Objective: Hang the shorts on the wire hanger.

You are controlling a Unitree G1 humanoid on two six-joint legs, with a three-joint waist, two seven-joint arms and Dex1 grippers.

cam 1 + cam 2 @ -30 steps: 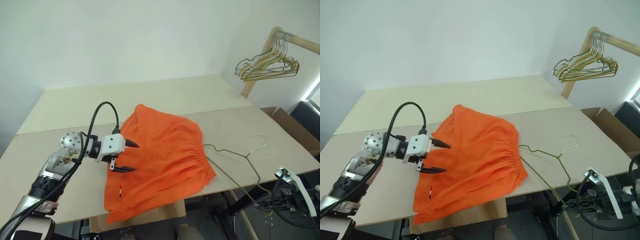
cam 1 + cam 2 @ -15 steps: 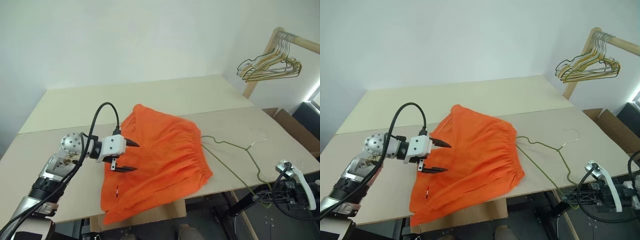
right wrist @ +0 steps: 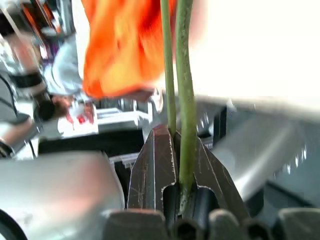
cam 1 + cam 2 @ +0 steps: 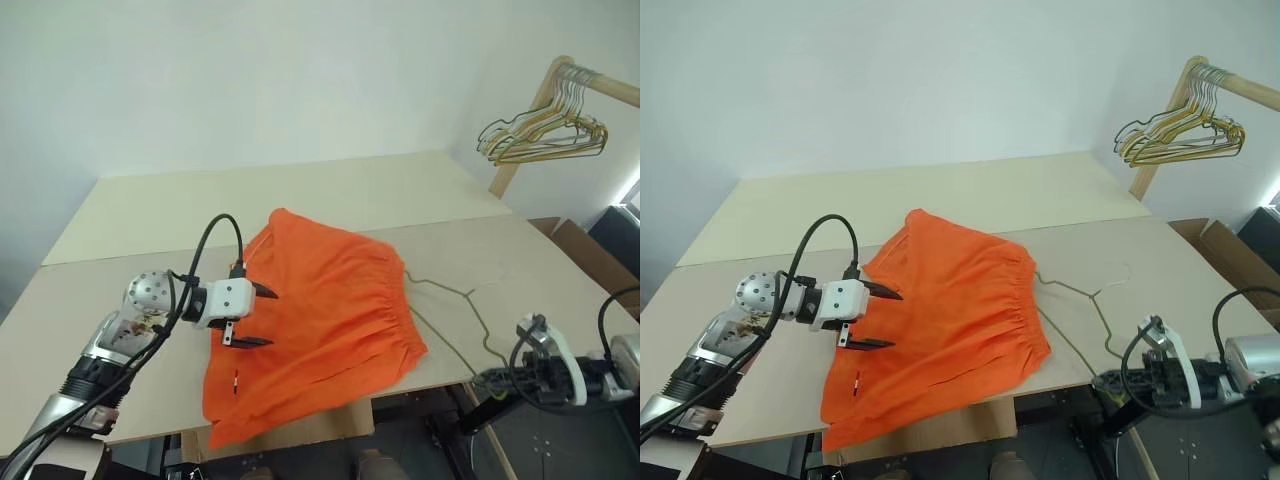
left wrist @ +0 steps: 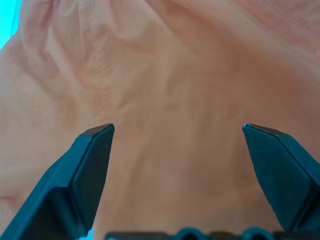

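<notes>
The shorts [image 4: 315, 320] lie flat in the middle of the worktop [image 4: 150, 215], with one orange corner hanging over the near edge at about 6 o'clock; the wire hanger [image 4: 452, 312] lies on the worktop at about 3 o'clock from the shorts, its near corner just beside the gathered waistband and its far corner reaching off the edge toward the right hand [image 3: 175, 145]; that right hand is pinched tight on the thin green wire, as the wrist view shows; the left hand [image 4: 256, 315] hovers over the shorts at about 9 o'clock of the cloth, its two black fingers [image 5: 90, 165] spread wide with nothing between them; I think the step in hand is getting both things ready, the hanger already gripped and the shorts not yet picked up; the next move likely calls for the left hand to go down and pinch some cloth, then for the right hand to slide the wire into the shorts; thin wire can twist in a grip, so slow is best; a bunch of other hangers [image 4: 545, 130] hangs on a wooden rail at about 1 o'clock.
</notes>
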